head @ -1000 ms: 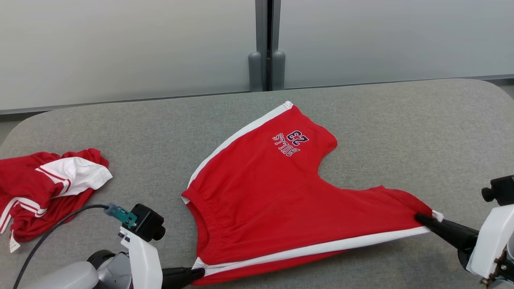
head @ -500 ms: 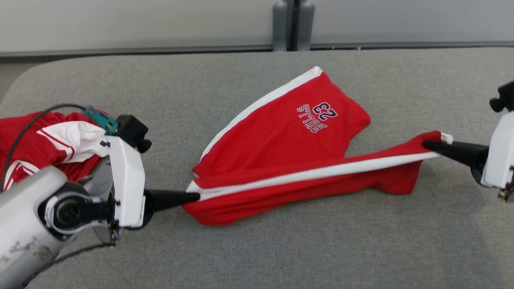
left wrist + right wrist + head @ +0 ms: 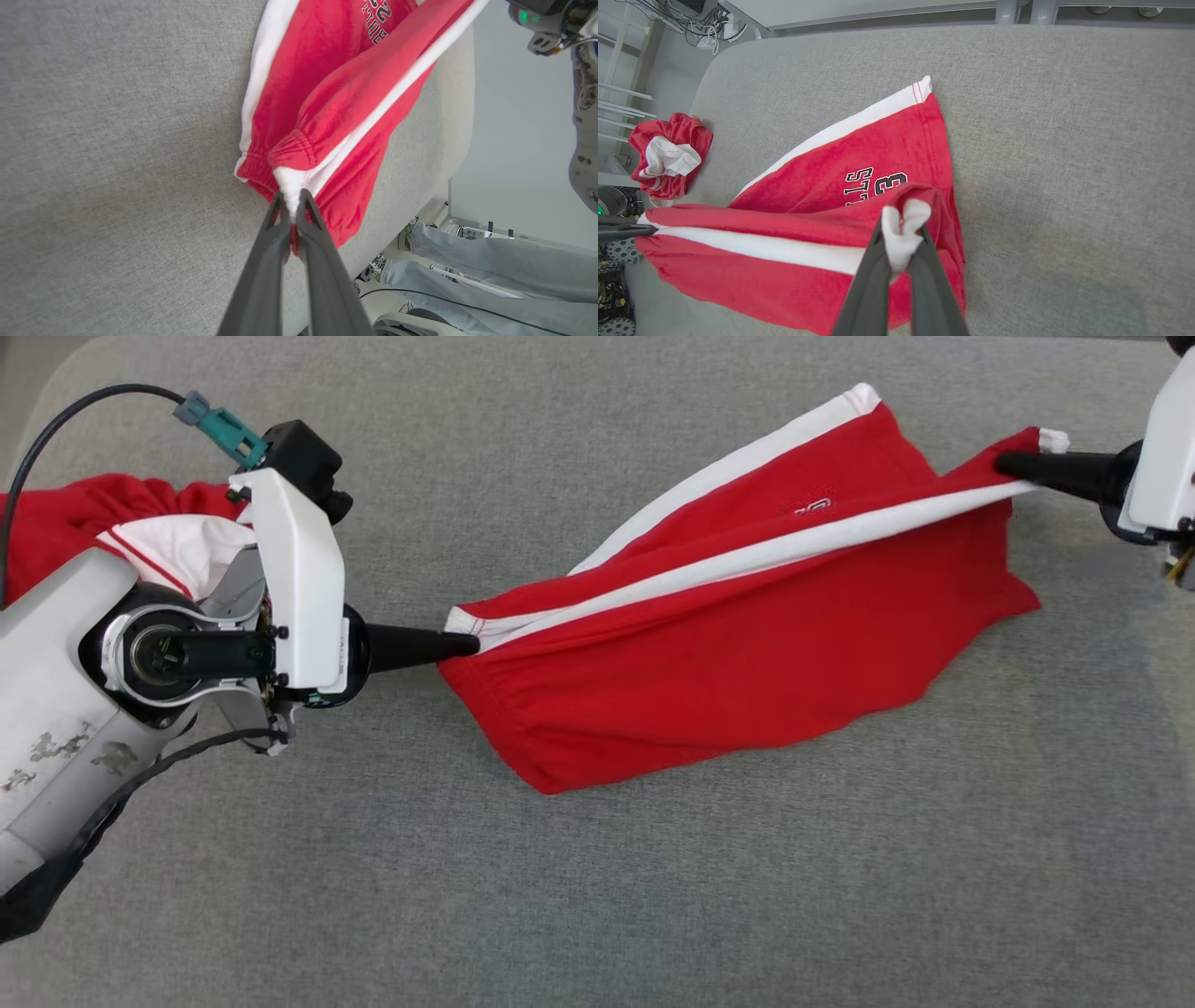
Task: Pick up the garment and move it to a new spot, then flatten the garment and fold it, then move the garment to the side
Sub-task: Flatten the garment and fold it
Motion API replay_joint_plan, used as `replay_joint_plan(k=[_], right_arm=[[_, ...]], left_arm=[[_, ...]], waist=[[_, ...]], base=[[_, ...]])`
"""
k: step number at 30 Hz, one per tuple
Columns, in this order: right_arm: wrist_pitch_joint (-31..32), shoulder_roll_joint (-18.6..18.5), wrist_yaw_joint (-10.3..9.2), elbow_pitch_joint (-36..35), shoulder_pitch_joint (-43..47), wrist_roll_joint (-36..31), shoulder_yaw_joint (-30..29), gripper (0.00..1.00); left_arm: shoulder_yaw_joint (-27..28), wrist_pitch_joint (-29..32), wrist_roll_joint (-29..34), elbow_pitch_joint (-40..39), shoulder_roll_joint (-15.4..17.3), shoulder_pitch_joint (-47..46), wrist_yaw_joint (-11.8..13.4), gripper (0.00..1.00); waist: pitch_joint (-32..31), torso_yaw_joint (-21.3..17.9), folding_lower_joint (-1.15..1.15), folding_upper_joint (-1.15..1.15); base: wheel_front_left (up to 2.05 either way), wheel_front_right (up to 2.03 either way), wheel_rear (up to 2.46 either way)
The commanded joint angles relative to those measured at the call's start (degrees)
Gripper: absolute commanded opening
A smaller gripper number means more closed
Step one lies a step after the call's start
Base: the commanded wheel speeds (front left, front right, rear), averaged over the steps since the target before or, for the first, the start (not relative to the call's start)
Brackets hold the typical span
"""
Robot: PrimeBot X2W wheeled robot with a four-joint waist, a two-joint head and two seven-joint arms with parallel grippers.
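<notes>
**Left gripper** (image 3: 471, 644): fingers clamped on the elastic waistband of the red shorts (image 3: 728, 663), at the end of a white side stripe.

**Right gripper** (image 3: 1004, 461): fingers pinched on the hem corner of the same stripe, with a white tuft bulging between them.

**Red shorts:** the stripe is pulled taut between the two grippers and raised off the table (image 3: 653, 896). Red cloth hangs below it and drapes onto the surface. The other leg, with dark lettering and its own white stripe, lies flat underneath.

**Table:** grey fabric cover, rounded corner.

**Second red-and-white garment** (image 3: 668, 158): a crumpled heap beyond the left arm, apart from the shorts.

**Pale grey cloth** (image 3: 490, 266): draped over white racks, beside the table.
</notes>
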Motion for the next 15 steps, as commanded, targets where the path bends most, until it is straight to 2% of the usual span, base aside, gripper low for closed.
replay_joint_plan(k=[1,14,15], right_arm=[[0.43,0.69,-0.03,2.7,-2.28,-1.59,-0.53,0.0],[-0.87,6.5,-0.03,14.47,-12.25,-8.19,-1.68,0.0],[-1.36,6.84,-0.03,15.01,-12.67,-8.54,-1.79,0.07]], left_arm=[[0.26,0.16,0.39,1.33,-0.76,-1.24,-0.26,0.0],[1.47,-0.64,1.17,6.42,-6.51,-4.1,-1.99,0.0],[1.55,-0.59,1.25,6.62,-6.81,-4.15,-2.03,0.0]], waist=[[2.52,2.44,0.0,0.0],[7.34,6.0,0.0,0.0],[7.55,6.1,0.0,0.0]], base=[[0.0,0.0,0.0],[0.0,0.0,0.0],[0.0,0.0,0.0]])
